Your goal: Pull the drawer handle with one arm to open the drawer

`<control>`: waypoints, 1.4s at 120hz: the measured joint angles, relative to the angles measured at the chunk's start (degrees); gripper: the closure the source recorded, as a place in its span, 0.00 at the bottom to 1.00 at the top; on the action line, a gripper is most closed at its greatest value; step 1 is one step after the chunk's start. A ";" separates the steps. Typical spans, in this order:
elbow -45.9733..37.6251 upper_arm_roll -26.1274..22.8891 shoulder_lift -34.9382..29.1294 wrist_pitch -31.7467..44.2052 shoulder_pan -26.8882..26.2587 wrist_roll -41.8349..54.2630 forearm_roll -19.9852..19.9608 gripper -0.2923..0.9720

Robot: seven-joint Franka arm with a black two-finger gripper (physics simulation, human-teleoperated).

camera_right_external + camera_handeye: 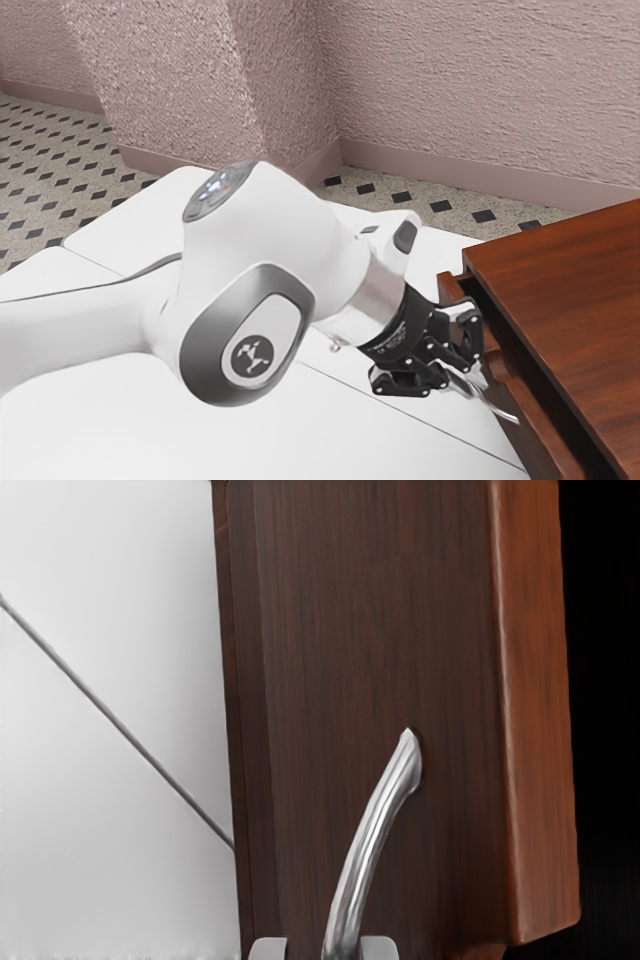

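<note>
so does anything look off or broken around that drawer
Nothing looks spilled or broken. The drawer front seems to stand slightly proud of the cabinet, which fits the opening task. The silver handle curves, but that reads as its shape, not damage.

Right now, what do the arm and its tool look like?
The arm is glossy white with rounded shells and grey joint caps, one bearing a small white emblem. A silver collar leads to the black tool.
</note>
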 joint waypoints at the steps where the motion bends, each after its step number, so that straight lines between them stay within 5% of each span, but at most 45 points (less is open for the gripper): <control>1: -0.07 0.00 -0.09 0.00 0.00 0.00 0.00 0.78; 168: -8.01 -0.19 -9.00 -1.35 -0.08 -0.12 0.10 0.81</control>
